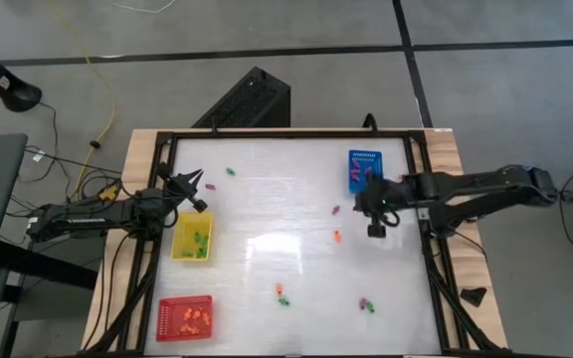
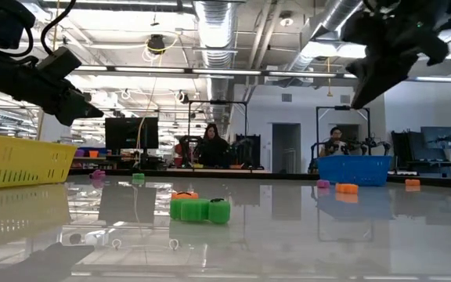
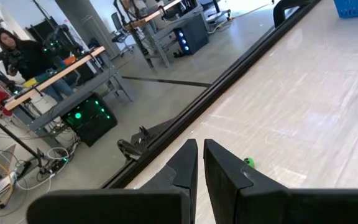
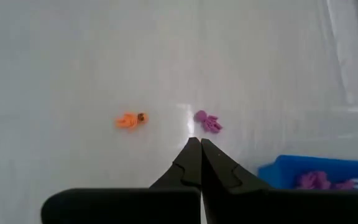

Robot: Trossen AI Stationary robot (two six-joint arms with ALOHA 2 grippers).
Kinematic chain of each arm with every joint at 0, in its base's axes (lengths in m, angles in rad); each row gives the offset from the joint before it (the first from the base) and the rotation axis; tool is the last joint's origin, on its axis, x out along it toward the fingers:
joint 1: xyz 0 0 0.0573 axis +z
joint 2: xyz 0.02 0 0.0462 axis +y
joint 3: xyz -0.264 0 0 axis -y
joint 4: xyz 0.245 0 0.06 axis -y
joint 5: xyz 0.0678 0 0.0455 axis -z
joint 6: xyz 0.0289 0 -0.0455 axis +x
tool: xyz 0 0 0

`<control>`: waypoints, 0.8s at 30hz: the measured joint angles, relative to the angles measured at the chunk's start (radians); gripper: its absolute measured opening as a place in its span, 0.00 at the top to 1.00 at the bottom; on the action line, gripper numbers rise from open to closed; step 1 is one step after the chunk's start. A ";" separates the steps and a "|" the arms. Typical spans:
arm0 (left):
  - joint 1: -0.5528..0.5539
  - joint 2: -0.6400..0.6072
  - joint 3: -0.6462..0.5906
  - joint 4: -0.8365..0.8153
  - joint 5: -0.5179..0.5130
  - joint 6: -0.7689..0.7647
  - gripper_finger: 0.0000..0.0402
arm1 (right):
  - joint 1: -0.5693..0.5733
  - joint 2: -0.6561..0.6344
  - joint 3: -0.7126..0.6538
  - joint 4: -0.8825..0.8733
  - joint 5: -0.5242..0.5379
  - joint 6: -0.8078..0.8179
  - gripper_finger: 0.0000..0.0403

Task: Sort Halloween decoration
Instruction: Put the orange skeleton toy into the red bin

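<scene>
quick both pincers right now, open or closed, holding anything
Left pincer: closed, holding nothing, above the table near the yellow tray.
Right pincer: closed, holding nothing, above the table beside the blue tray.

bright overhead lighting; strong glare on glossy table [image 1: 296, 249]; right wrist view washed out.

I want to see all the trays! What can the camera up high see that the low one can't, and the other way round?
Only the high view shows the red tray and the green pieces lying in the yellow tray. Only the low view shows the room behind: desks, screens and two people. Both show the yellow tray, the blue tray, loose orange, green and purple pieces on the table, and both arms.
</scene>
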 joint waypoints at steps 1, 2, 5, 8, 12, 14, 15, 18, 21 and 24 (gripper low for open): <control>0.000 0.000 0.000 0.000 0.000 0.000 0.96 | -0.028 0.006 0.000 0.000 -0.016 0.023 0.95; 0.000 0.000 0.000 0.000 0.000 0.000 0.96 | -0.052 0.013 -0.002 -0.001 -0.032 0.048 0.94; 0.000 0.000 0.000 0.000 0.000 0.000 0.96 | -0.095 0.040 -0.043 0.043 -0.112 0.117 0.87; 0.000 0.000 0.000 0.000 0.000 0.000 0.96 | -0.092 0.073 -0.097 0.156 -0.174 0.170 0.76; 0.000 0.000 0.000 0.000 0.000 0.000 0.96 | -0.057 0.120 -0.159 0.331 -0.200 0.190 0.62; 0.000 0.000 0.000 0.000 0.000 0.000 0.96 | -0.031 0.137 -0.192 0.421 -0.174 0.220 0.55; 0.000 0.000 0.000 0.000 0.000 0.000 0.96 | -0.013 0.144 -0.215 0.475 -0.144 0.259 0.53; 0.000 0.000 0.000 0.000 0.000 0.000 0.96 | 0.058 0.147 -0.285 0.596 -0.007 0.366 0.48; 0.000 0.000 0.000 0.000 0.000 0.000 0.96 | 0.142 0.147 -0.318 0.626 0.114 0.454 0.47; 0.000 0.000 0.000 0.000 0.000 0.000 0.96 | 0.213 0.147 -0.324 0.624 0.192 0.508 0.48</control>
